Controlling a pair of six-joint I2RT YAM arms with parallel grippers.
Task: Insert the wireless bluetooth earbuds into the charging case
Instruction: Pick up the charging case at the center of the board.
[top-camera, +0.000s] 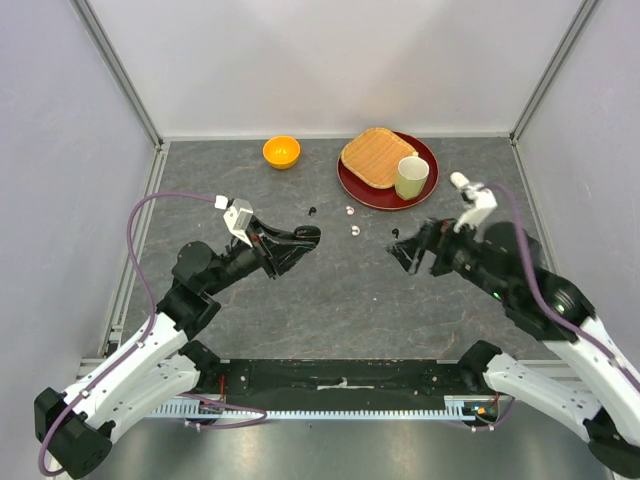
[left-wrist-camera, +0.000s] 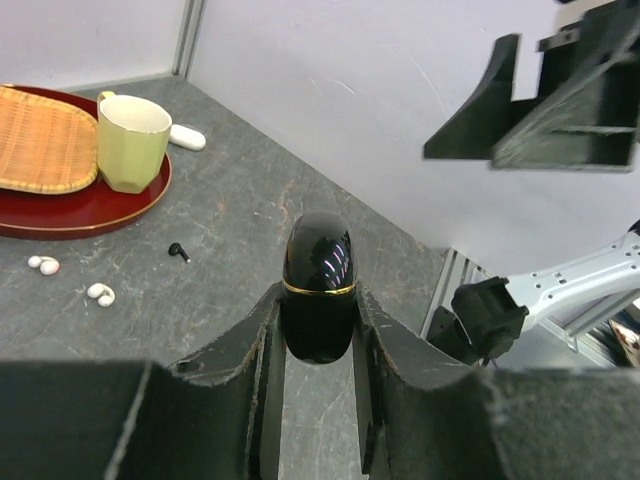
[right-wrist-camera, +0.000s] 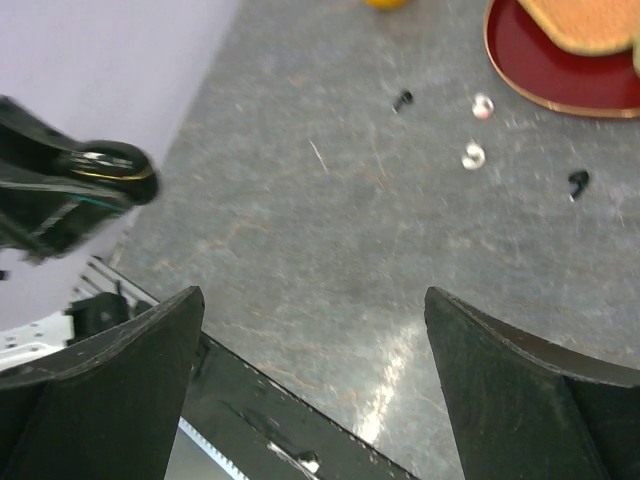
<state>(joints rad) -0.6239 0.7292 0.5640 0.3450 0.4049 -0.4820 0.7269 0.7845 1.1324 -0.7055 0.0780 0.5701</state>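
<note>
Nothing is seated yet. Two black earbuds (top-camera: 313, 211) and two white earbuds (top-camera: 355, 230), tiny and rounded, lie loose on the mottled grey table (top-camera: 330, 300), between the grippers and near the red plate (top-camera: 342, 180). The charging case (left-wrist-camera: 318, 285), a glossy black oval with a thin gold seam, appears closed and is clamped in the left gripper (left-wrist-camera: 319, 320). The right gripper (right-wrist-camera: 315, 400) is spread wide and empty. Remaining steps: open the case and load the buds.

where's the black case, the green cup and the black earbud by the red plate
black case (left-wrist-camera: 318, 260): left wrist view, on its glossy upper half above the gold seam
green cup (left-wrist-camera: 128, 150): left wrist view, on its outer wall
black earbud (left-wrist-camera: 178, 251): left wrist view, on its body
</note>
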